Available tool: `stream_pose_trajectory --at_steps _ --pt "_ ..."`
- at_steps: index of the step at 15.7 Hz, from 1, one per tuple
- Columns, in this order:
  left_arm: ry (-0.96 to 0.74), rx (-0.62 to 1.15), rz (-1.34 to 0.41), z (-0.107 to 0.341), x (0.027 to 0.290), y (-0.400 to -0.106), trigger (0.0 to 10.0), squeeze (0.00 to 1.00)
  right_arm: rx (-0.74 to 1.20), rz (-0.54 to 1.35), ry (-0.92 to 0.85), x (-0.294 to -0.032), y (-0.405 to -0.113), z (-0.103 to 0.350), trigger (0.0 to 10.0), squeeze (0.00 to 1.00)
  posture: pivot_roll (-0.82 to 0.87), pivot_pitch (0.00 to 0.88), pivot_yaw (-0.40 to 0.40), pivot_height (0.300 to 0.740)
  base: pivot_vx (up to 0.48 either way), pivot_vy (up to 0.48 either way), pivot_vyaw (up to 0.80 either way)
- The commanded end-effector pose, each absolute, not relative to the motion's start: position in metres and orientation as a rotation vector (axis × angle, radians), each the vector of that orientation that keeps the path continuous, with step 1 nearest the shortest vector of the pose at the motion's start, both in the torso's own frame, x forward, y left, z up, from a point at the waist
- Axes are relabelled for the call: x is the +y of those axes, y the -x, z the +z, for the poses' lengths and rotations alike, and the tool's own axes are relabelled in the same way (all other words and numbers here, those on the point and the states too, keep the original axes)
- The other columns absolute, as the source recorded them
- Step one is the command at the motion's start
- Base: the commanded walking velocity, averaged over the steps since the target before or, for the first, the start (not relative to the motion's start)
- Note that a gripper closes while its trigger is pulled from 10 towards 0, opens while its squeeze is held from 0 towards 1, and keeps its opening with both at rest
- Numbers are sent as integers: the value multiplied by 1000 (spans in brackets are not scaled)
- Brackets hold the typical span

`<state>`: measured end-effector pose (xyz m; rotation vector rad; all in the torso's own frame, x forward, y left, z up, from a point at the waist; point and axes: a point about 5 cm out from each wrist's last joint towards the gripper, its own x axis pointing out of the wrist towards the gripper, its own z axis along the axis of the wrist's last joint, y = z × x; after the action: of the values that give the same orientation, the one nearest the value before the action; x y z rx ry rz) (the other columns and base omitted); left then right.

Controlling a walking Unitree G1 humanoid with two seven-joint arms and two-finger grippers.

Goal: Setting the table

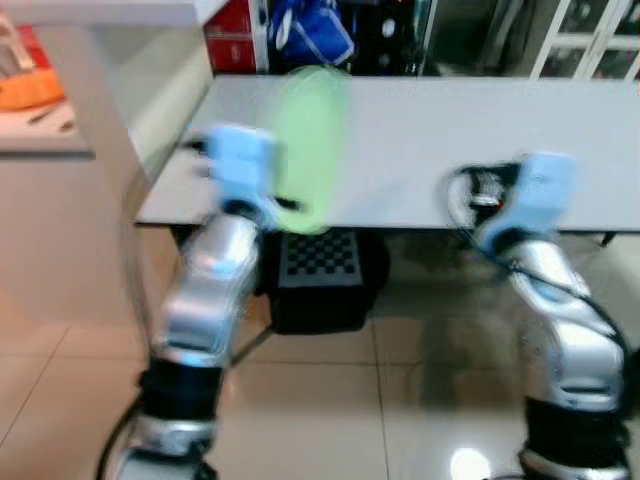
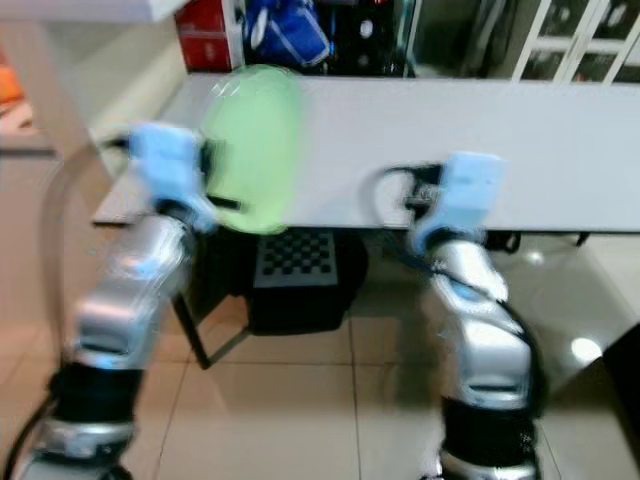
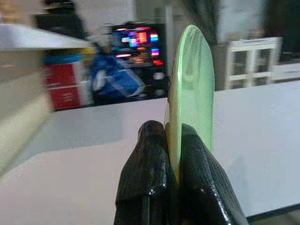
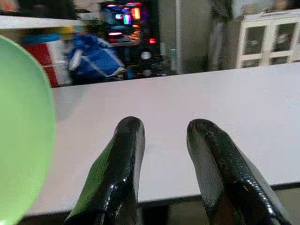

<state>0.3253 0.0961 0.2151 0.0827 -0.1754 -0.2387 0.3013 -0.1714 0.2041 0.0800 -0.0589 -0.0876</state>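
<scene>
My main worry is the hold itself: I have the green plate [image 3: 190, 89] pinched by its lower rim only, between the left gripper's [image 3: 173, 140] two black fingers [image 3: 145, 173], so most of its weight stands above the grip. A jolt while I close on the worktop [image 1: 470, 140], or a slight loosening, could let it pivot or slide out and drop onto the worktop edge or the tiled floor [image 1: 400, 400]. The head views are blurred, so I judge the rig is moving, which adds to that risk. Laying it down from this pose also means rolling the wrist; done too low, the rim could strike the surface first.

The plate stands on edge, upright, its long axis running up from the fingers, one face turned toward my right arm. It hangs above the worktop's near left edge. My right gripper [image 4: 161, 140] is spread and empty, just short of the worktop.
</scene>
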Motion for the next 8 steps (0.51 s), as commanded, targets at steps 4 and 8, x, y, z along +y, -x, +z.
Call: stream_pose_trajectory --at_steps 4,8 --pt "-87 -248 -183 232 110 -327 10000 0 -55 -44 -80 -160 -303 205 10000 0 -36 0 -7 740 369 0 0" --pt "-87 -248 -184 232 110 -327 10000 0 -58 -24 -79 -157 -303 205 10000 0 -31 0 -9 740 371 0 0"
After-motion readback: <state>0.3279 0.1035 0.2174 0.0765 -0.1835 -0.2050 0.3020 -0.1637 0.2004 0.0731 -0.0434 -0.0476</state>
